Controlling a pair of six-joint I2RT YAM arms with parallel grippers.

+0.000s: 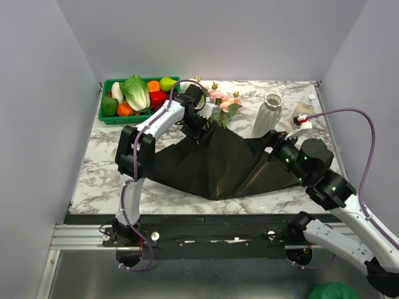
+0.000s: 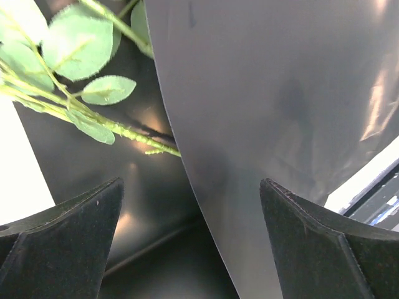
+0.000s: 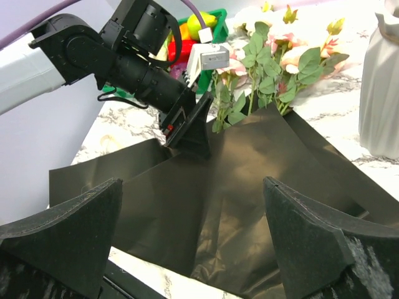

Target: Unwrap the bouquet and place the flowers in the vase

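Dark paper (image 1: 212, 165) lies spread open, frame ctr; flowers (image 1: 223, 101) at its top edge, vase (image 1: 268, 115) just right. Both jaws wide, nothing held: left gripper (image 1: 201, 129) beside flowers, right gripper (image 1: 271, 146) mid-right.

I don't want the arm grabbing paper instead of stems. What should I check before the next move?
1. Wrapping opened: ok, the paper lies spread on the table.
2. Left gripper open and empty: ok.
3. Stems between its jaws: not ok. A fold of paper stands there, and the leafy stem lies off to one side.
4. Right gripper open and empty: ok, it hangs above the paper.
5. Vase upright with its mouth free: ok, it stands to the right of the flowers.
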